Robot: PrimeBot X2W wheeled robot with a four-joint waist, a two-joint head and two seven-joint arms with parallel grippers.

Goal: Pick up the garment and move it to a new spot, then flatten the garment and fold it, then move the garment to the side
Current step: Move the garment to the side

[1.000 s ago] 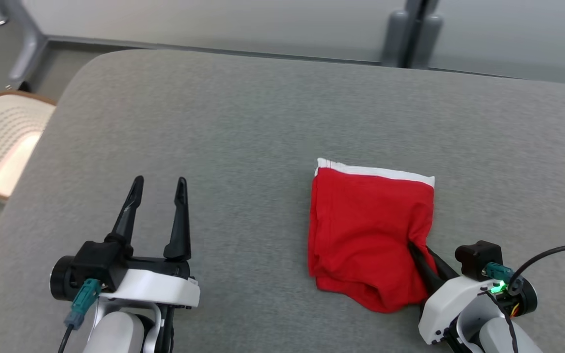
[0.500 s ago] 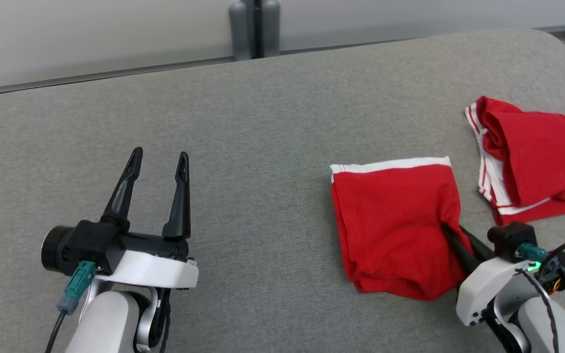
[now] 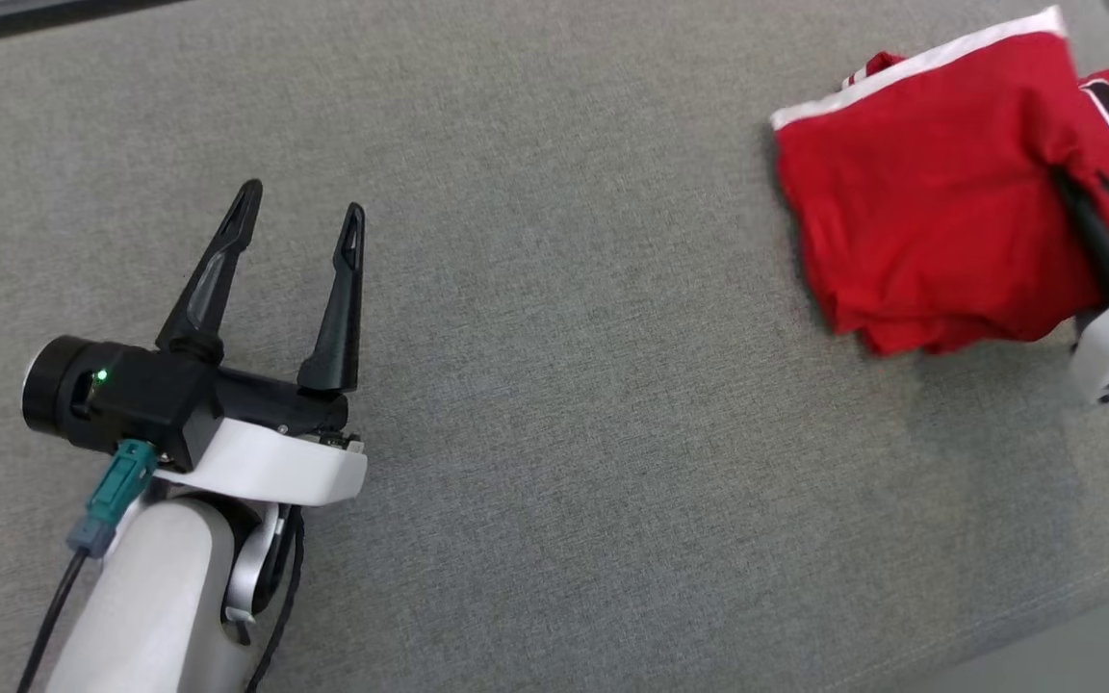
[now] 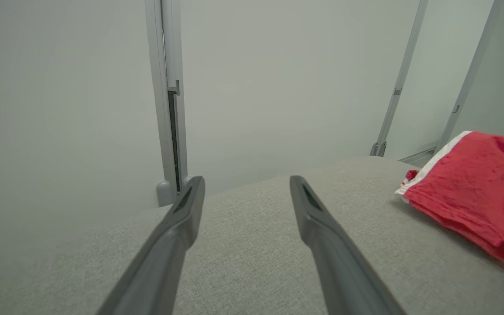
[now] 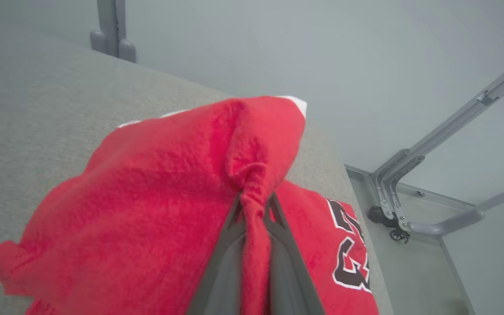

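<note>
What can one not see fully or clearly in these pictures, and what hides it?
1. Jersey: its number is partly folded out of sight in the right wrist view, and cut by the right edge in the head view.
2. Right gripper: the garment hides the tips of its fingers; the head view's right edge cuts its body.
3. Garment's near edge: blurred in the head view; whether it touches the table is unclear.
</note>
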